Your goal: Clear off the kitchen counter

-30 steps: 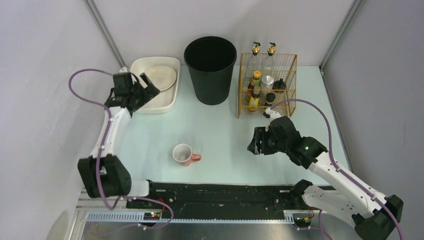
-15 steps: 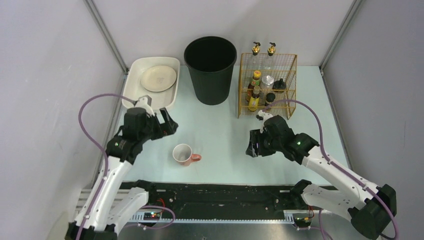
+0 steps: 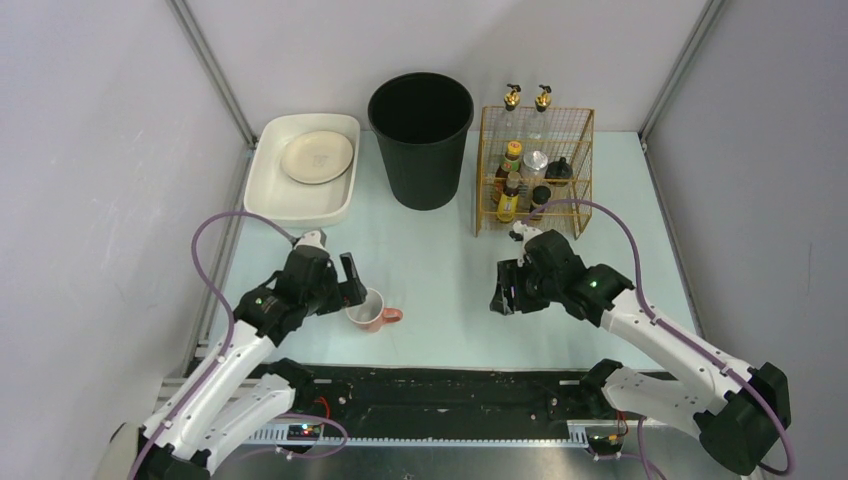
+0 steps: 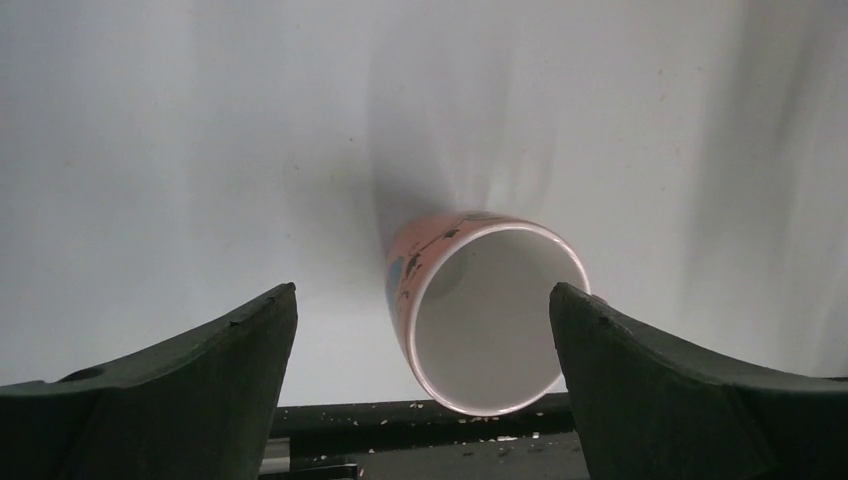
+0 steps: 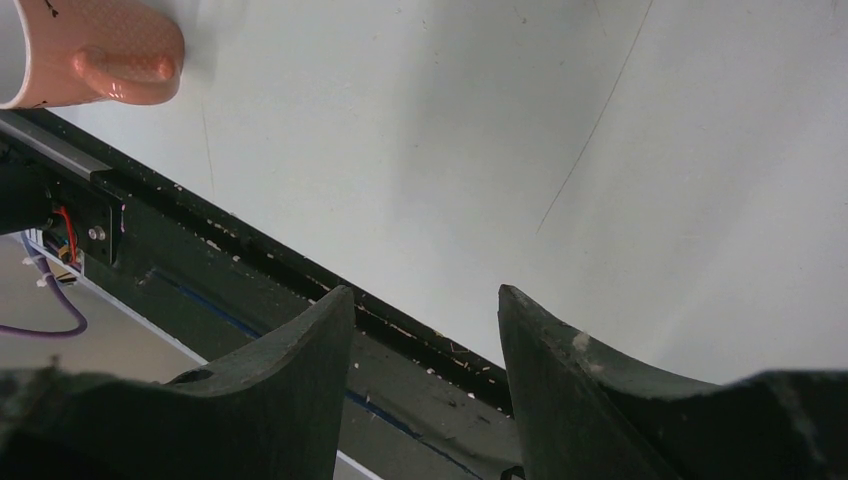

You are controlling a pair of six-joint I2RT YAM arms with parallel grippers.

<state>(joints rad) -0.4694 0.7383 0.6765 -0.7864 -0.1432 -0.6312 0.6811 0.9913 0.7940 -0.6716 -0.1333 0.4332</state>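
A pink mug (image 3: 370,309) with a white inside stands upright on the pale mint-green kitchen counter (image 3: 440,260), near its front edge, handle to the right. My left gripper (image 3: 350,283) is open and empty, hovering just left of and above the mug; in the left wrist view the mug (image 4: 485,310) sits between my spread fingers (image 4: 200,370), nearer the right one, untouched. My right gripper (image 3: 503,288) is open and empty, well to the right of the mug. The right wrist view shows the mug's handle (image 5: 120,70) at top left.
A white tray (image 3: 270,195) holding a beige plate (image 3: 317,157) stands at the back left. A black bin (image 3: 421,140) is at the back centre. A gold wire rack (image 3: 533,170) of bottles is at the back right. A black rail (image 3: 440,385) runs along the front edge.
My left arm has swung from the white tray at the back down to the mug at the front, gripper open. My right gripper has stayed nearly still.
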